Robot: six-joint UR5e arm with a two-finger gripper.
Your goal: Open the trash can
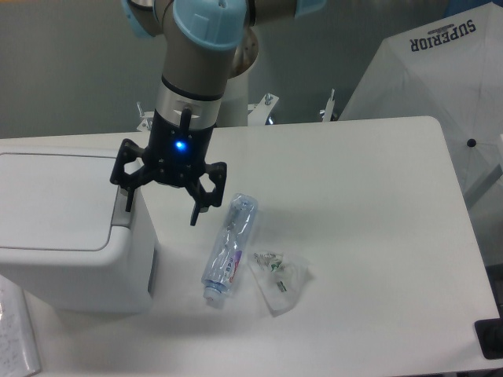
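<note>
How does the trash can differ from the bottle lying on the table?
The trash can is a big, boxy, opaque white bin standing upright with its lid shut; the bottle is far smaller, slim, clear plastic, and lies on its side. Both rest on the white table, untouched by the open gripper.
</note>
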